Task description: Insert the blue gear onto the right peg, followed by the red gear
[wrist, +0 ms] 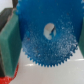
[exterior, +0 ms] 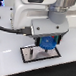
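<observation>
- My pincer grips the blue gear by its rim, poised just above the grey plate on the white worktop.
- Wrist view: centre hole visible, fingers flanking.

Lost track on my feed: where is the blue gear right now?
In the exterior view the blue gear sits in the gripper, just above the grey plate toward that plate's right end. The wrist view shows it filling the frame between the fingers.
</observation>
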